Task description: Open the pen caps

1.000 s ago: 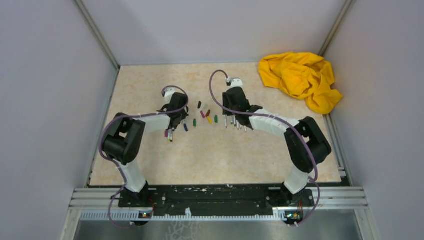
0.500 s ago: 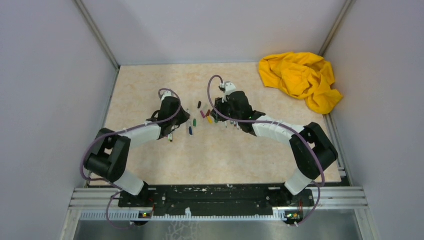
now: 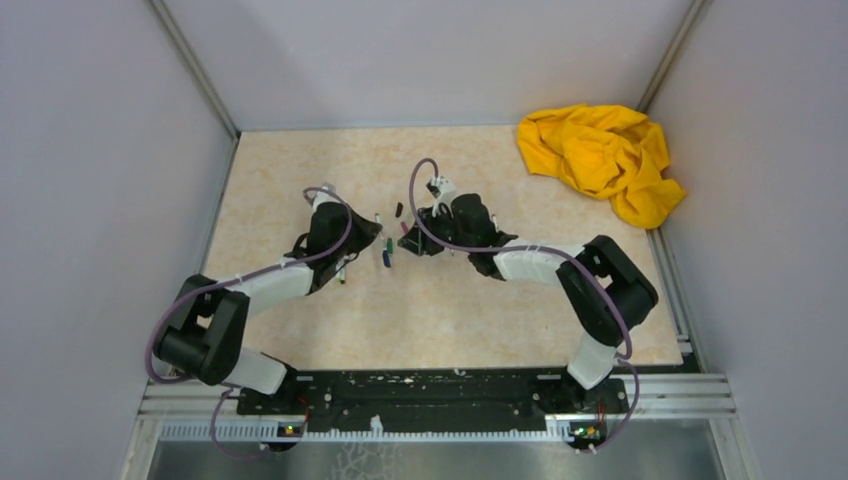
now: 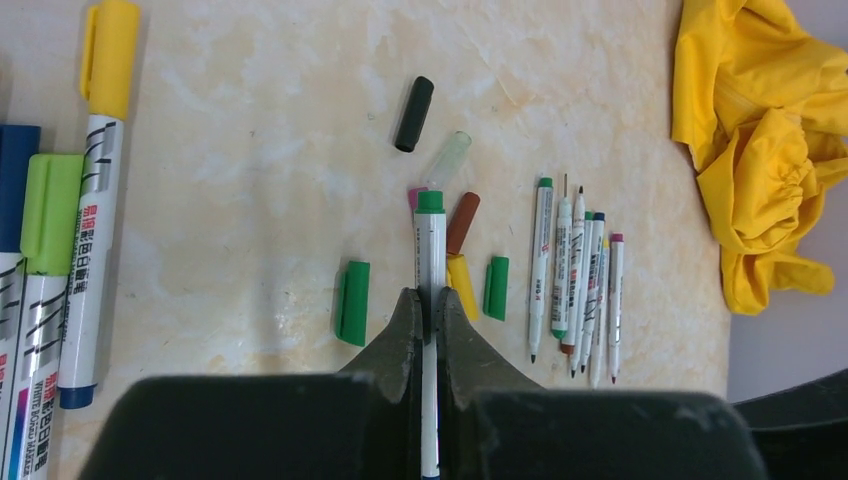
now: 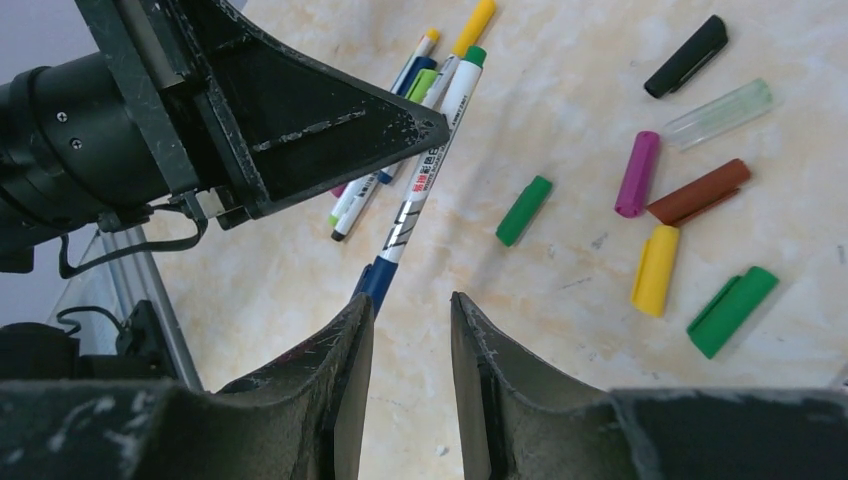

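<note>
From above, my two arms are reaching toward each other over a beige marbled surface (image 3: 440, 310). My left end effector (image 4: 428, 295) is clenched on the white barrel of a marker (image 4: 430, 250), whose green end is pointing away from my wrist. The marker's dark blue cap (image 5: 376, 282) is sticking out toward my right end effector (image 5: 410, 300), whose fingers are standing apart and grasping nothing. That cap is hanging just ahead of the gap, nearest the finger on the left of the right wrist view. Loose caps are lying on the surface beyond it: a green cap (image 5: 524, 210), a second green cap (image 5: 732, 297), a yellow cap (image 5: 655, 270), a brown cap (image 5: 698, 192), a purple cap (image 5: 637, 173), a black cap (image 5: 686, 56) and a clear cap (image 5: 720, 114). Thin pens (image 4: 578, 270) are lying in a row beside them, and a yellow cloth (image 3: 598, 160) is bunched in the far right corner.
</note>
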`<state>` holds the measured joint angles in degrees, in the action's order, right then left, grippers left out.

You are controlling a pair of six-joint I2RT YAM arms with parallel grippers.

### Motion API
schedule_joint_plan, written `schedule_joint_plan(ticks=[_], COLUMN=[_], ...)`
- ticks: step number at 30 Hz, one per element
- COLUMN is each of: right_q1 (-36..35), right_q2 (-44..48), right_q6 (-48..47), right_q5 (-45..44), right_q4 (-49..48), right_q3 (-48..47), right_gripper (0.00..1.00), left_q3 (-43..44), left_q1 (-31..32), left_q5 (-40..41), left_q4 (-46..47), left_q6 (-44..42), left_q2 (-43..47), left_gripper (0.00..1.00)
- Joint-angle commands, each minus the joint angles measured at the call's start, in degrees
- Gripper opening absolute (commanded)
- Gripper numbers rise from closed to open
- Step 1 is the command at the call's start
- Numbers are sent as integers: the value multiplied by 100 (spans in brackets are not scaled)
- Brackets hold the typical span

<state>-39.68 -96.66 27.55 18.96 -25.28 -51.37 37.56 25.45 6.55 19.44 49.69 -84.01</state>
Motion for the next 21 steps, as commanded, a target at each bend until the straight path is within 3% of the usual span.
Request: schedule_joint_plan(ticks=[1,21], right_q1=[-47,-91], right_q2=[-151,-549], right_q6=[345,851], right_q5=[302,853], right_q4=[-807,-1341], right_q3=[57,66], right_gripper=[34,34], left_q3=[-184,-296], left_q1=[6,10], left_q5=[50,60], left_q4=[518,1117], left_q6=[407,669], left_q2=[291,318], left_gripper=[0,0])
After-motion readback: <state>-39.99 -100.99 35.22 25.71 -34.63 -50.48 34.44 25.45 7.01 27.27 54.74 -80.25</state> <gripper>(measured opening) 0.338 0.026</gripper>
